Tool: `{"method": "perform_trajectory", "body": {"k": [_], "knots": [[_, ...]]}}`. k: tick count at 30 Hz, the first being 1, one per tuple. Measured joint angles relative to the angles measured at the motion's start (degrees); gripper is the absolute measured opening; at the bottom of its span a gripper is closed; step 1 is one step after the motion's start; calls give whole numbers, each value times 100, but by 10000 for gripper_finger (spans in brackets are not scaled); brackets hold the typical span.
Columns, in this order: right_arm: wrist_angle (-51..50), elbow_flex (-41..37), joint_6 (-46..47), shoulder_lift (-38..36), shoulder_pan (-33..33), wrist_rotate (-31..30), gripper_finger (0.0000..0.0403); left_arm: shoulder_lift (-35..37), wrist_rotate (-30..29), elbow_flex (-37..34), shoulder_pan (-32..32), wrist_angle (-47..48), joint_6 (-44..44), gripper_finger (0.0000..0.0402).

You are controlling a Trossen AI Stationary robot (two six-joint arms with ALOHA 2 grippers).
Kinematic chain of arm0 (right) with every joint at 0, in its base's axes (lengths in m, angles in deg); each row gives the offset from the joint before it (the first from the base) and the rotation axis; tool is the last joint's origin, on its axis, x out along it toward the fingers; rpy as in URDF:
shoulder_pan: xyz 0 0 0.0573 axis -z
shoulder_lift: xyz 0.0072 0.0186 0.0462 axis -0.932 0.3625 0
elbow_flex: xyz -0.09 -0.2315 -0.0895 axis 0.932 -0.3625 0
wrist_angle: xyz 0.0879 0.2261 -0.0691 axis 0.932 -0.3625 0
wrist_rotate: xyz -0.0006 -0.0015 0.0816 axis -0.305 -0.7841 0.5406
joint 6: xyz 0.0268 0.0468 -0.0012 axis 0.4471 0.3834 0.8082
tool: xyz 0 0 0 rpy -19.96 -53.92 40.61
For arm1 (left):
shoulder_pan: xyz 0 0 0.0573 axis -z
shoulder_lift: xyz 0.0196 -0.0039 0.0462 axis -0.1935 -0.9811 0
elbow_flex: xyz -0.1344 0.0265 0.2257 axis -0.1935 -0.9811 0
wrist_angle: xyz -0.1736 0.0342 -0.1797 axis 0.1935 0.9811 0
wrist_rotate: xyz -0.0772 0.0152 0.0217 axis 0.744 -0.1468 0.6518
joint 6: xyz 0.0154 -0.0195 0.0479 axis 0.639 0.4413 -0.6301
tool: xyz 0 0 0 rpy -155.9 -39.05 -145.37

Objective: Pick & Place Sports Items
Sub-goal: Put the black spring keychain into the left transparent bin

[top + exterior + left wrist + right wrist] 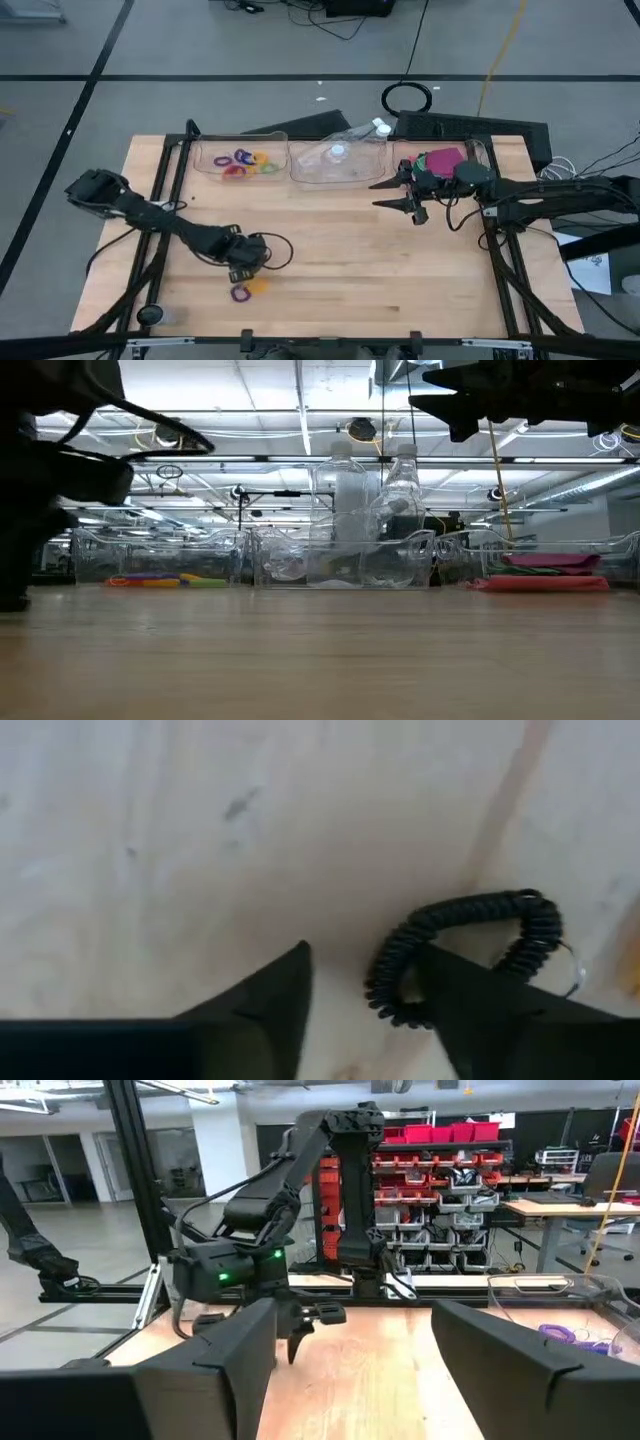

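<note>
A black coiled elastic ring (470, 950) lies flat on the wooden table. My left gripper (362, 952) is open and points down at it near the table's front left (243, 270). One finger stands inside the ring's loop and the other outside its side. A purple ring (240, 292) and an orange ring (258, 286) lie on the table just in front of it. My right gripper (375, 195) is open and empty, raised above the table beside the right bin (478, 150). That bin holds a pink piece (442, 158) on green ones. My left gripper comes at the black ring from above, with one finger (480, 1010) inside the loop and the ring's side (385, 982) between the two fingers. I cannot tell whether either finger touches it. The ring lies flat on the table.
Three clear bins stand along the far edge. The left one (205, 160) holds several coloured rings (243, 163). The middle one (305, 170) holds clear bottles (340, 152). Bare wood lies between the two arms.
</note>
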Motion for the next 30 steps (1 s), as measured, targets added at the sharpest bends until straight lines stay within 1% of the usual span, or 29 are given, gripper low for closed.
{"method": "perform_trajectory", "body": {"k": [5,11,13,16,19,23,26,30], "knots": [[0,2,0,0,0,0,196,-3,-98,-7,-217,32,-111,73],[0,0,0,0,0,0,196,-5,-337,-15,-573,71,-251,8],[0,1,0,0,0,0,196,15,-392,-15,-708,74,-258,6],[0,0,0,2,0,0,196,111,-540,-38,-880,103,-330,15],[0,1,0,0,-2,0,196,390,-737,-50,-1020,138,-492,13],[-1,1,0,1,-1,0,196,1043,-911,-43,-1151,72,-731,4],[-2,2,0,0,0,0,196,1660,-1277,-38,-1295,39,-877,9],[-2,0,0,0,0,0,196,2474,-1885,-37,-1513,17,-1049,3]]}}
